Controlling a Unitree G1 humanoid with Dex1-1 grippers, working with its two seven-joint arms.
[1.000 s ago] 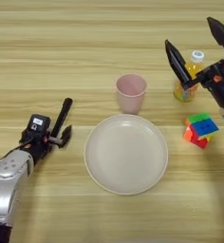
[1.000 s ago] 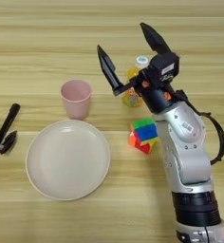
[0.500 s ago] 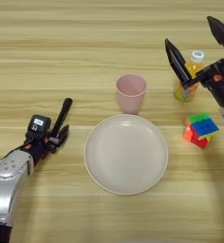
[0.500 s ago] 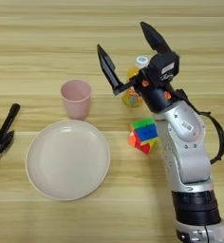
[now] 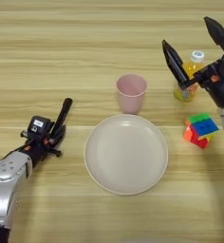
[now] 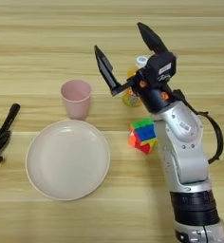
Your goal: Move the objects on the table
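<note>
The cream plate (image 5: 126,154) lies nearest on the table (image 5: 61,52). Left of it the left claw (image 5: 60,121) rests low, nearly closed. A colourful cube (image 6: 142,135) sits right of the plate. Farther back stands the pink cup (image 5: 131,92); the right claw (image 6: 128,56) gapes wide, empty, over a small yellow bottle (image 5: 189,80).

The cup (image 5: 131,92) stands just behind the plate (image 5: 126,154), with a bottle (image 5: 188,84) and cube (image 5: 201,130) to the right.

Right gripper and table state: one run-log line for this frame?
right gripper: open, above yellow bottle | left gripper: nearly closed, parked left | cup behind plate | cube: untouched
</note>
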